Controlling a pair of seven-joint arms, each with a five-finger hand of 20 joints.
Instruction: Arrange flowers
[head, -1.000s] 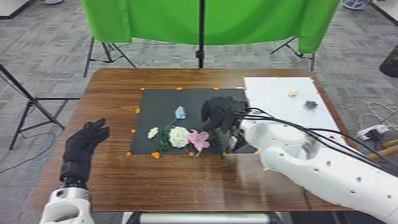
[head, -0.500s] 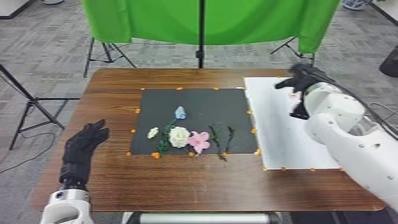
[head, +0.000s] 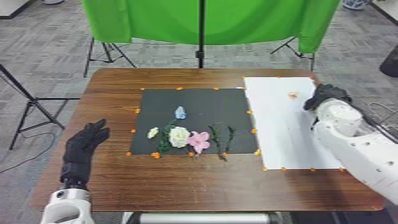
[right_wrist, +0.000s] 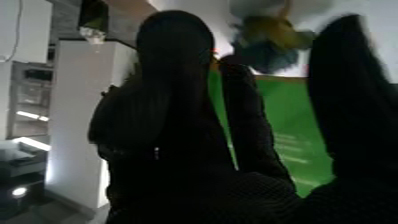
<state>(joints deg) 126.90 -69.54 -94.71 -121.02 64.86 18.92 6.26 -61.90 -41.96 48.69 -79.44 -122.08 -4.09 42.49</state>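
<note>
In the head view, my left hand (head: 84, 145) is above the table's left, fingers straight. My right hand (head: 329, 95) is over the white sheet's right edge. On the black mat lie a blue flower (head: 180, 113), a small cream flower (head: 153, 132), a white flower (head: 179, 137), a pink flower (head: 198, 142) and thin green stems (head: 216, 136). A peach flower (head: 293, 94) is on the white sheet. In the right wrist view, my right hand (right_wrist: 187, 145) has straight fingers; a dark blue flower (right_wrist: 265, 56) appears between fingers and thumb, not gripped.
The black mat (head: 160, 102) and white sheet (head: 293, 140) lie side by side on the brown table (head: 222, 192), with orange tape pieces along their edges. Beyond the table's far edge, a green cloth (head: 160, 20) hangs on a stand.
My right hand has left the black mat, passed over the white sheet's far part and come to its right edge. Green stems show where it was. My left hand has stayed still.
</note>
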